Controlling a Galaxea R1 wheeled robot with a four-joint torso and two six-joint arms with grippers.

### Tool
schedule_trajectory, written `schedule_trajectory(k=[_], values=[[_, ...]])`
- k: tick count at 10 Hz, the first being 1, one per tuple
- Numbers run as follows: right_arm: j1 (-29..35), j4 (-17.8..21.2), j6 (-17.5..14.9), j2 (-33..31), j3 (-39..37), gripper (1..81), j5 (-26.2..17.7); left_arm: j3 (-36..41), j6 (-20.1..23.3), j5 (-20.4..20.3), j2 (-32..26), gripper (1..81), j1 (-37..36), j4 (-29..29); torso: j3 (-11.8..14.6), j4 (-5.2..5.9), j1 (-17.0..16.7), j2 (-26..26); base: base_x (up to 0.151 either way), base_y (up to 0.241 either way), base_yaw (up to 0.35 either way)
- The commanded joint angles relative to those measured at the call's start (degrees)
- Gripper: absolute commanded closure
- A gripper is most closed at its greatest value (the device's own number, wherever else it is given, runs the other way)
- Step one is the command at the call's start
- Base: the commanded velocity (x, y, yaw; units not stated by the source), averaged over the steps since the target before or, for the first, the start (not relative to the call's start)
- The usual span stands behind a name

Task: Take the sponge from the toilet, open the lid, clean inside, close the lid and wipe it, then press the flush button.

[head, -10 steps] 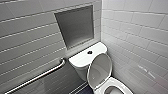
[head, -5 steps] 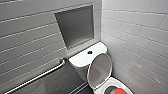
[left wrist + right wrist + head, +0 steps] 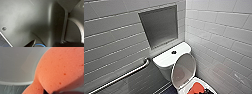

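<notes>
Sponge, the small bright red-orange soft block [image 3: 197, 88]: in the head view you find it low over the oval bowl of the white glossy ceramic toilet [image 3: 164, 65], with the dark right gripper [image 3: 207, 91] just beside it. The white oval plastic lid [image 3: 183, 70] stands raised, its greyish inner face towards you, leaning back at the tank. The small round dark flush button [image 3: 174, 52] sits in the middle of the tank top. A metal grab bar [image 3: 121, 76] runs along the grey tiled wall.

In the left wrist view you cannot tell the state of the left gripper.

In the right wrist view the sponge looms large and pinched at one end, so judge the right gripper clamped on it, with the raised lid's greyish inner face close behind.

Step in hand, by judgement: cleaning inside the bowl. The next move calls for steady pressure along the inner wall without loosening the hold.
</notes>
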Motion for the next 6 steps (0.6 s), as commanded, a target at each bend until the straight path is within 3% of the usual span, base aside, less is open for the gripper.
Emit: schedule_trajectory(k=[1,6], values=[[12.19,2.15,-0.01,8.54,-12.38,81.1,-15.17,-0.18,0.27,4.16,-0.7,1.0,-0.29,-0.06,0.0,0.0,0.0,0.0,0.0,0.0,0.0],[12.91,2.15,0.17,19.36,-25.48,81.1,-17.28,-0.18,0.19,4.16,-0.79,1.0,-0.29,-0.41,-0.02,0.0,0.0,0.0,0.0,0.0,0.0]])
